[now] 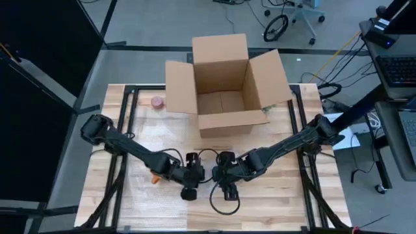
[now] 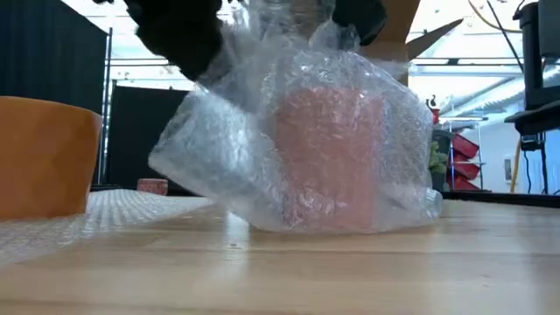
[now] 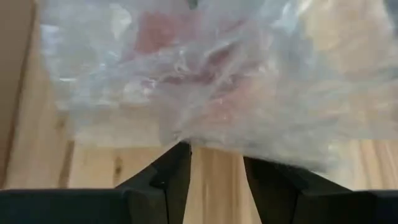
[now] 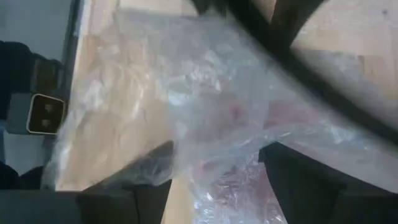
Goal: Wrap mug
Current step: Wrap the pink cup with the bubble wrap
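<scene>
The pink mug [image 2: 331, 153], loosely draped in bubble wrap [image 2: 254, 166], stands near the table's [image 1: 273, 208] front edge. Rigid and breakable inside a slippery, yielding film, it is best gripped by gathered wrap edges. The left hand [image 3: 214, 165] is parted beside the wrap; the right hand [image 4: 214, 168] is spread wide with wrap between.

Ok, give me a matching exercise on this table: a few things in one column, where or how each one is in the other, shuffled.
Things:
1. mug
2. box
3. tape roll
4. left tool

States:
A. open, at the table's far edge
B. inside bubble wrap
C. left of the box
D. beside the right tool

Pairs: 1-B, 2-A, 3-C, 4-D
</scene>
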Robot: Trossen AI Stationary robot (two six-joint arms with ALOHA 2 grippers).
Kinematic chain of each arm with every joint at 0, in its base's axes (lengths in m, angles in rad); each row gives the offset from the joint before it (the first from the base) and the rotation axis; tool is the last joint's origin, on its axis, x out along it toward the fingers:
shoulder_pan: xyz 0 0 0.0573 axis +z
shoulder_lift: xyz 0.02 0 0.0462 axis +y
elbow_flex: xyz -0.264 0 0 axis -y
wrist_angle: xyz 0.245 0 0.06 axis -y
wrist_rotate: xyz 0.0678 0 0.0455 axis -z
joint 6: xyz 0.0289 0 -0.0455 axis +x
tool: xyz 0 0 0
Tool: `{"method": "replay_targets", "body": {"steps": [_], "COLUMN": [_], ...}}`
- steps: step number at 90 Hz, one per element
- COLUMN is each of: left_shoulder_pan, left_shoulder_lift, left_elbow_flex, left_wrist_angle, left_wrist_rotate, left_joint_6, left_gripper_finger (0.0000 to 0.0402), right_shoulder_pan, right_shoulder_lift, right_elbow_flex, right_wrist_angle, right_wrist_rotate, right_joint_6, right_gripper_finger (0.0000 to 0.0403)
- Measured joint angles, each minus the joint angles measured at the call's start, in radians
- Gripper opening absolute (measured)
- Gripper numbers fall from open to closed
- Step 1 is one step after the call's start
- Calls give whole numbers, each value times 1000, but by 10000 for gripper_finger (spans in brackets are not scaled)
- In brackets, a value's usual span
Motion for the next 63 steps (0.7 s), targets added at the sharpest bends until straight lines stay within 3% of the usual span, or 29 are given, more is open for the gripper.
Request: {"method": "replay_targets", "body": {"steps": [20,40,63], "left_shoulder_pan": [5,62,215], "left_shoulder_lift": [-99,-201,-86], "left_elbow_flex": [3,4,4], "left_wrist_angle": [-122,-27,143], "left_wrist_rotate": [-44,-164,65], "left_joint_6": [-21,21,32], "left_gripper_finger": [136,136,136], "right_shoulder_pan": [0,9,15], "right_shoulder_lift": [0,0,0], "right_elbow_flex": [0,0,0], "right_wrist_angle": [0,0,1], "right_wrist_rotate": [3,2,1], "right_joint_6": [-6,-24,-29], "right_gripper_finger": [228,228,228]}}
